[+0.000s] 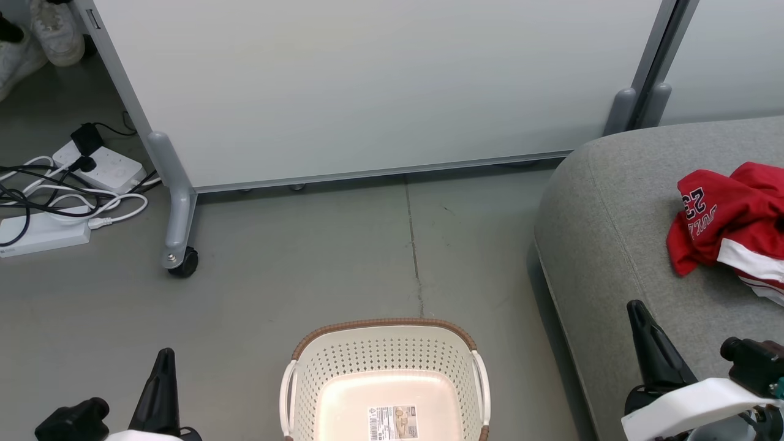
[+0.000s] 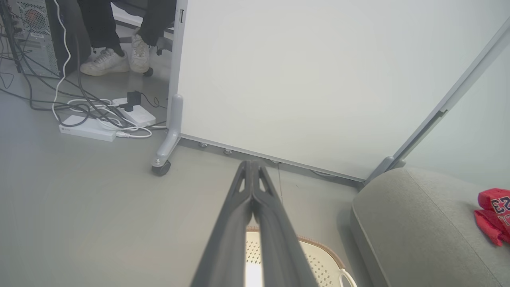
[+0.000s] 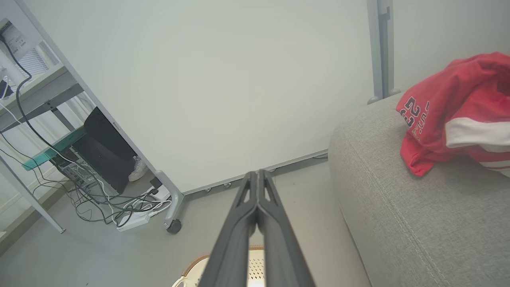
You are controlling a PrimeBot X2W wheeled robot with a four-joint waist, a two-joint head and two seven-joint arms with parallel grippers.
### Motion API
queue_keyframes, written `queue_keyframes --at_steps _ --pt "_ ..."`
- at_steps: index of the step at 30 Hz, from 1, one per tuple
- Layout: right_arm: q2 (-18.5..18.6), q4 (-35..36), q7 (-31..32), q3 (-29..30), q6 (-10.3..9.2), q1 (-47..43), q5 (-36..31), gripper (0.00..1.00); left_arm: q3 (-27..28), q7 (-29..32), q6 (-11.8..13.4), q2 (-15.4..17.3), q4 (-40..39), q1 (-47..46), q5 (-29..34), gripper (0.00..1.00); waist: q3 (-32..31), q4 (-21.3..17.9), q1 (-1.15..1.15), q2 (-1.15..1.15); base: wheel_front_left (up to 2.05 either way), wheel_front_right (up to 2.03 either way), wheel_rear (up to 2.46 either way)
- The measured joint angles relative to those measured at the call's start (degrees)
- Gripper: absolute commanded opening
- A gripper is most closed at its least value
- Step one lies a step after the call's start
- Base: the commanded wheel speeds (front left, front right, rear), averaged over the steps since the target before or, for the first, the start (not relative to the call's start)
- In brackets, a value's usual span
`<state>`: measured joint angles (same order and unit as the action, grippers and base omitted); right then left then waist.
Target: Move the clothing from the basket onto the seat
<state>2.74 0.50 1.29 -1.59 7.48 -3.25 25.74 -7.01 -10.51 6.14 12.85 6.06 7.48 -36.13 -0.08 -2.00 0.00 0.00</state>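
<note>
The red clothing (image 1: 732, 223) with white trim and the number 23 lies bunched on the grey seat (image 1: 618, 208) at the right; it also shows in the wrist views as clothing (image 2: 494, 213) and clothing (image 3: 454, 111). The cream basket (image 1: 383, 352) with a brown rim stands on the floor at bottom centre, nothing in it but a label sticker. My left gripper (image 1: 164, 358) is at the lower left, left of the basket, shut with nothing in it. My right gripper (image 1: 637, 312) is over the seat's front edge, shut and holding nothing. In each wrist view the gripper's own fingers (image 2: 252, 191) and fingers (image 3: 258, 191) press together.
A white partition panel (image 1: 367, 86) on a castor foot (image 1: 180, 260) stands behind the basket. Power strips and tangled cables (image 1: 67, 190) lie on the floor at the left. A person's white shoes (image 2: 115, 59) show beyond the panel, beside a computer tower (image 2: 32, 36).
</note>
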Motion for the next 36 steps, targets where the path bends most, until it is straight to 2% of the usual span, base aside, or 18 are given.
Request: queue_keyframes --at_steps 18,36 --pt "0.35 -3.78 -0.05 1.43 0.00 2.44 16.37 0.00 3.12 4.88 -3.13 -2.35 3.70 -4.85 -13.55 0.00 0.10 0.31 0.00 0.00 0.00 0.00 0.00" --pt "0.44 -6.79 0.03 2.91 -0.01 4.21 28.88 0.00 5.63 8.58 -5.65 -4.22 6.69 -8.72 -23.95 0.00 0.19 0.61 0.00 0.00 0.00 0.00 0.00"
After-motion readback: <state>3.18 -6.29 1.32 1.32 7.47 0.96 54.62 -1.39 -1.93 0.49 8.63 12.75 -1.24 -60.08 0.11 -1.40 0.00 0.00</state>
